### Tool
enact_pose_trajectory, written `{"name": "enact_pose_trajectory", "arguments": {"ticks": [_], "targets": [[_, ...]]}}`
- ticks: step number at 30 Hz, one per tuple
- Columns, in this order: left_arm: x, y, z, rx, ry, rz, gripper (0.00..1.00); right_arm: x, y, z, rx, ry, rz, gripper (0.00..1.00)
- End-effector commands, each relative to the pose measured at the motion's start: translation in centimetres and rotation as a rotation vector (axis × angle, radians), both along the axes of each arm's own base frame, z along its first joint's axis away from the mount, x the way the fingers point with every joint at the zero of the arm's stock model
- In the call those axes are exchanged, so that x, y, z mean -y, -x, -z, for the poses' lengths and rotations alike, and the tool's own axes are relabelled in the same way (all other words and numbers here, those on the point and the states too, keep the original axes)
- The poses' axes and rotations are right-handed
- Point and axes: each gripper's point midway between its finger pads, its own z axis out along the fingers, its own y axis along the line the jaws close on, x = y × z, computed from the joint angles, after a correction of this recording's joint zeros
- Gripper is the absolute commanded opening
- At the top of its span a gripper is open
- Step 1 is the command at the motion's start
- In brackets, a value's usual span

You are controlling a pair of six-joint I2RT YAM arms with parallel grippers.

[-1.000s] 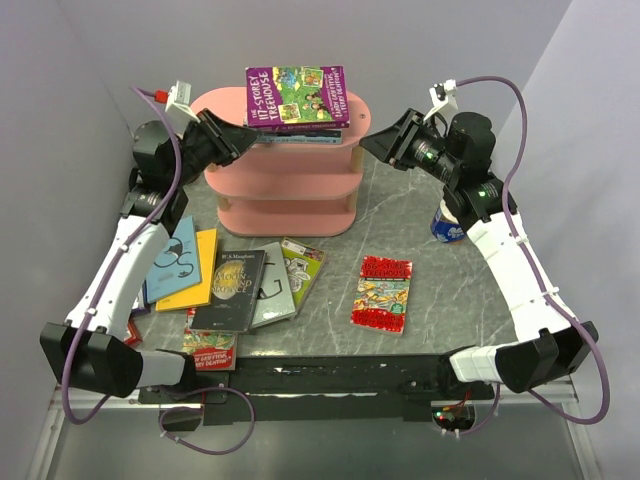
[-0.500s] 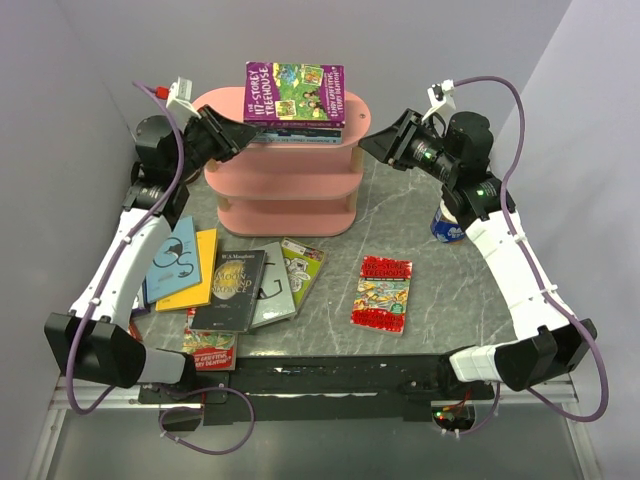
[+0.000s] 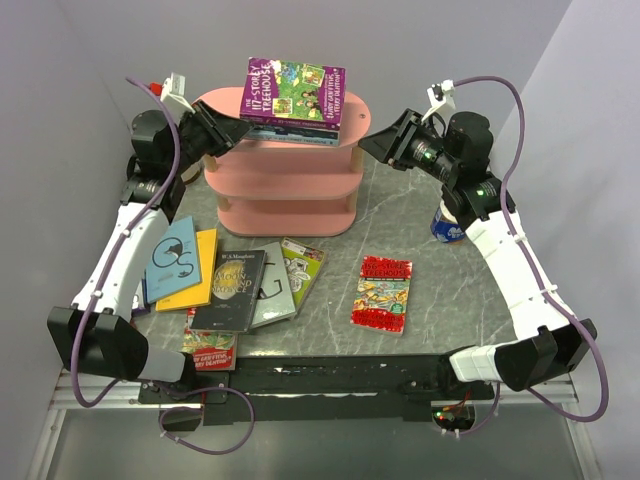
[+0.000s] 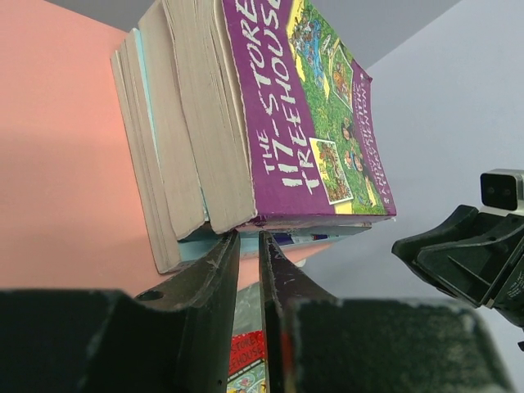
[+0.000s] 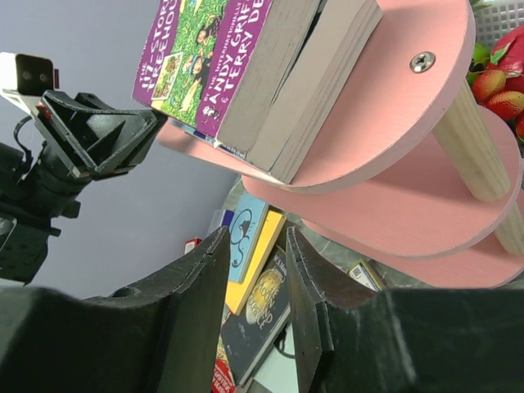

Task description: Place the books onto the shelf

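Grey tabletop [image 3: 450,290], pink shelf [image 3: 285,215]: book stack [image 3: 293,95] at left gripper [image 4: 248,237] tips (barely open, empty) has shifted, prob squaring up; right gripper [image 3: 372,147] half-open, empty.

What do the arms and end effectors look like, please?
The left arm and right arm have white link shells and black joints, each trailed by a purple cable. The left end effector and right end effector are black, with tapered fingers.

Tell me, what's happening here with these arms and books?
Two robot arms are shelving books. A stack topped by a purple book sits atop the pink shelf. The left end effector is at the stack's edge, jaws slightly apart; the right end effector hovers open opposite. More books lie on the table.
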Motion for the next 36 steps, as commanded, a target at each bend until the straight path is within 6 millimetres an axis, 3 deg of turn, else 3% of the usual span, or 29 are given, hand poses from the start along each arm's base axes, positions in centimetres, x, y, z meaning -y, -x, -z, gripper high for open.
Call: {"name": "enact_pose_trajectory", "arguments": {"ticks": [1,4,7,8,9,11,12,13,14,15,17,18,19,20,22,23,26,28,29,31,32,33,35,36], "targets": [[-0.4,0.9,-3.8,0.104,0.020,0.002,0.22,-0.2,0.3,-1.5,0.055,-0.006,-0.013,0.41],[-0.6,2.3,-4.6,0.125,0.030,0.009,0.23,0.0,0.7,-1.4,0.063,-0.004,-0.012,0.42],[-1.3,4.8,-5.6,0.153,0.023,-0.021,0.26,0.6,1.7,-0.7,0.078,0.000,0.009,0.43],[-1.8,6.5,-5.6,0.170,0.023,-0.036,0.30,1.0,1.9,-0.2,0.076,-0.006,0.028,0.43],[-2.0,7.3,-5.4,0.176,0.021,-0.045,0.32,1.2,2.7,1.5,0.061,-0.006,0.030,0.43],[-3.4,9.1,-4.1,0.171,0.009,-0.124,0.41,0.8,3.6,3.0,0.062,-0.016,0.021,0.43],[-4.1,9.3,-3.0,0.138,0.007,-0.168,0.45,0.9,4.2,5.6,0.028,0.004,0.033,0.44],[-4.7,9.6,-0.9,0.065,-0.010,-0.206,0.51,0.2,4.8,7.3,0.013,0.038,0.018,0.44],[-5.4,9.8,1.1,0.035,-0.040,-0.249,0.63,-0.1,5.2,8.9,-0.013,0.066,0.020,0.44],[-5.6,9.9,2.8,-0.002,-0.061,-0.267,0.68,0.1,5.4,11.7,-0.063,0.105,0.046,0.44],[-6.2,10.2,8.0,-0.124,-0.111,-0.293,0.79,-0.8,6.6,15.3,-0.130,0.155,0.019,0.47],[-6.3,10.5,9.9,-0.163,-0.128,-0.297,0.82,-0.8,7.3,18.3,-0.187,0.190,0.024,0.49],[-6.4,10.7,11.6,-0.204,-0.134,-0.307,0.86,-0.9,7.7,19.7,-0.203,0.210,0.033,0.59],[-6.3,11.4,14.4,-0.242,-0.141,-0.300,0.99,-1.6,9.0,22.4,-0.228,0.244,0.014,0.64],[-5.4,12.5,17.5,-0.297,-0.129,-0.280,0.96,-2.4,10.3,24.5,-0.255,0.257,-0.008,0.75],[-5.2,13.3,20.6,-0.354,-0.139,-0.267,0.96,-2.9,11.3,26.0,-0.282,0.248,-0.049,0.78],[-4.2,15.5,25.2,-0.468,-0.143,-0.202,0.96,-5.6,14.1,27.1,-0.330,0.126,-0.232,0.83],[-4.2,16.5,26.6,-0.493,-0.140,-0.197,0.96,-7.3,14.6,26.2,-0.306,0.063,-0.267,0.85],[-4.7,17.0,26.7,-0.486,-0.129,-0.220,0.98,-7.8,14.3,25.5,-0.289,0.058,-0.262,0.85],[-5.3,17.3,26.3,-0.472,-0.112,-0.277,0.98,-9.0,14.6,26.4,-0.326,0.110,-0.273,0.85],[-5.7,17.5,25.9,-0.456,-0.092,-0.304,0.93,-9.9,14.0,25.3,-0.307,0.105,-0.273,0.86],[-6.2,17.4,26.0,-0.457,-0.084,-0.337,0.90,-10.6,13.8,26.0,-0.330,0.121,-0.283,0.85],[-7.1,17.1,27.7,-0.511,-0.089,-0.405,0.84,-12.2,13.0,25.1,-0.336,0.112,-0.298,0.85],[-7.1,17.1,28.6,-0.546,-0.092,-0.411,0.80,-12.9,12.5,26.9,-0.380,0.140,-0.305,0.84]]}}
